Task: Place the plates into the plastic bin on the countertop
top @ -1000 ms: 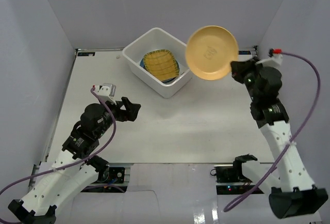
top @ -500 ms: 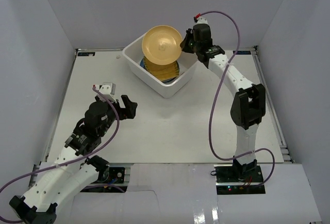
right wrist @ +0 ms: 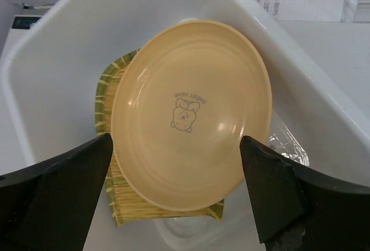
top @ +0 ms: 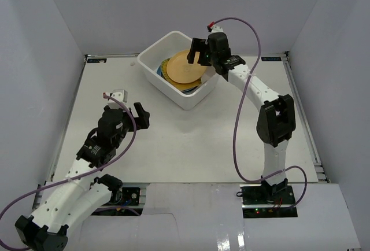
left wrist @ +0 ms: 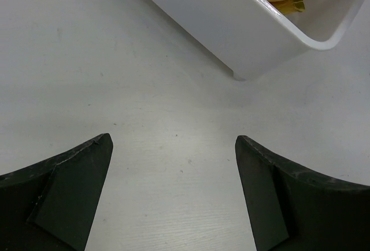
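The white plastic bin (top: 188, 97) stands at the back centre of the table. A round yellow plate (top: 186, 66) with a bear print lies inside it, tilted, on a green-and-yellow woven plate (top: 167, 69); a blue plate edge (top: 191, 88) shows beneath. My right gripper (top: 200, 53) hovers open just above the yellow plate (right wrist: 193, 112), its fingers either side and not touching it. The yellow plate (right wrist: 107, 109) and bin wall (right wrist: 52, 60) fill the right wrist view. My left gripper (top: 140, 116) is open and empty over bare table, well in front-left of the bin (left wrist: 254, 28).
Grey enclosure walls close in the table (top: 202, 141) on the left, back and right. The right arm stretches from its base up the right side to the bin. Something clear and shiny (right wrist: 286, 144) lies at the bin's floor beside the plates.
My right arm swung the yellow plate from right of the bin to over it, lowered it onto the woven plate and opened its jaws. The left arm shifted slightly.
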You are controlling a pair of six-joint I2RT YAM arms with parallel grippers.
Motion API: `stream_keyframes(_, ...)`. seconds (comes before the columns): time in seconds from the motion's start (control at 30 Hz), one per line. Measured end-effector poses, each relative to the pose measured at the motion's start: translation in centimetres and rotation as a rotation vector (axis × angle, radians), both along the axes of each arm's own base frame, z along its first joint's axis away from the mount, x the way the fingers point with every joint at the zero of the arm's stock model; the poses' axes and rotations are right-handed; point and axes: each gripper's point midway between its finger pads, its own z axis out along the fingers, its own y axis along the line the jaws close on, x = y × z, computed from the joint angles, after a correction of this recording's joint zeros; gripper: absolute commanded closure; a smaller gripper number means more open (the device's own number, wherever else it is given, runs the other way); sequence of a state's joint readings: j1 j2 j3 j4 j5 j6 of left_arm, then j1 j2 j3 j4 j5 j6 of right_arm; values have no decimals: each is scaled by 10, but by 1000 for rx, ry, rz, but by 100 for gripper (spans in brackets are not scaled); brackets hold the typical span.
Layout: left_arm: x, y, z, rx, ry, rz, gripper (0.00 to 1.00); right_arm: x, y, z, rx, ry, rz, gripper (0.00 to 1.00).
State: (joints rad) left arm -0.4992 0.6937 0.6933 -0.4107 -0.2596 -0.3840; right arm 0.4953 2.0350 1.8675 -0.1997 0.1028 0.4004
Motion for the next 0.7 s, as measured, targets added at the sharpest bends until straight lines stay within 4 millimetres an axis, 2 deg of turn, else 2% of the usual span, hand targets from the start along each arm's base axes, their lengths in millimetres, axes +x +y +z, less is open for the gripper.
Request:
stream_keyframes(0.03,1,2,0,0,-1,9,2,-5,-1,8,1,-11,10,1)
stream_keyframes(0.07,1,3,1,-2,-2,18,2,-10,-3,17,7,-25,17,7)
stream_keyframes(0.17,2,4,4,-15,-7,32,2,-47,-18,54,32,-89,46,10)
stream_keyframes(0.23,2,4,8,-30,-15,37,2,-85,-36,81,56,-162,64,10)
stream_keyframes(0.3,2,3,17,-53,-29,41,2,-135,-56,107,83,-252,78,10)
stream_keyframes(0.4,2,1,35,-91,-61,38,2,-213,-84,130,151,-400,107,10)
stream_keyframes(0.5,0,-2,55,-130,-99,19,2,-260,-122,125,181,-489,66,10)
stream_keyframes(0.63,-7,-3,77,-174,-165,-6,2,-295,-169,109,161,-549,-41,10)
stream_keyframes(0.7,-13,-2,86,-195,-198,-17,2,-309,-191,110,156,-583,-100,10)
